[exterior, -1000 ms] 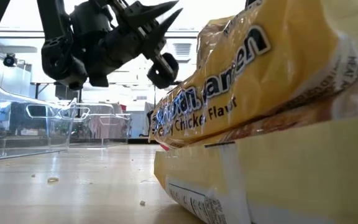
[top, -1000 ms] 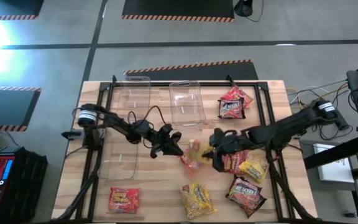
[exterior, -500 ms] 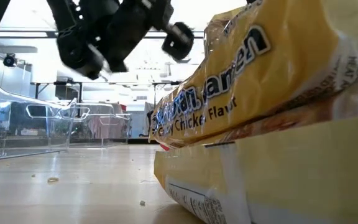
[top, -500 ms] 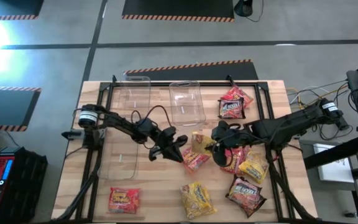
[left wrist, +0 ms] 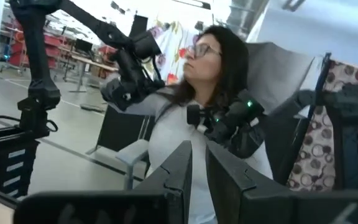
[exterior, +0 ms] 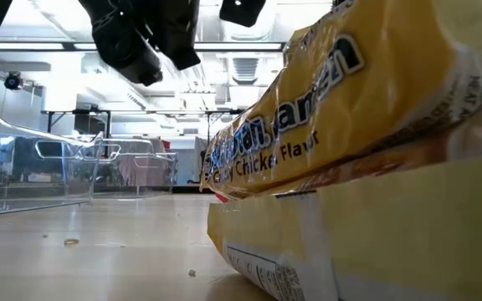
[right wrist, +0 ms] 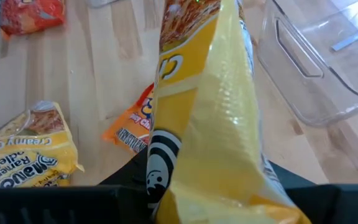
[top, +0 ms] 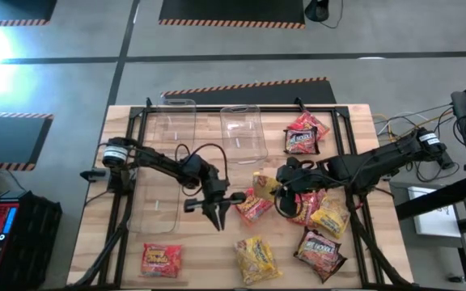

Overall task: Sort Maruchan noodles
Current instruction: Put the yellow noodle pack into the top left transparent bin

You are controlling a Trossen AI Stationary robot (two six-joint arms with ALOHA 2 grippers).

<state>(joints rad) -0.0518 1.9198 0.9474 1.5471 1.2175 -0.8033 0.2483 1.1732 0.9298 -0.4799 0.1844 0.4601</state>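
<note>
**Yellow packet lifted, left arm backing off**

Right gripper (top: 275, 187) clamped on a yellow packet (top: 263, 184), now raised off the table (top: 201, 250) mid-board; a second ago it was already up. Left gripper (top: 219, 218) empty, fingers nearly together, has swung toward the front edge. Likely next: drop into a clear bin (top: 243, 133)

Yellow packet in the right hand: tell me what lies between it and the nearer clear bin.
Nothing visible. The right hand holds the yellow packet up at mid-table, and only bare wood shows between it and the clear bin. The orange packet lies on the near side, off that path.
</note>
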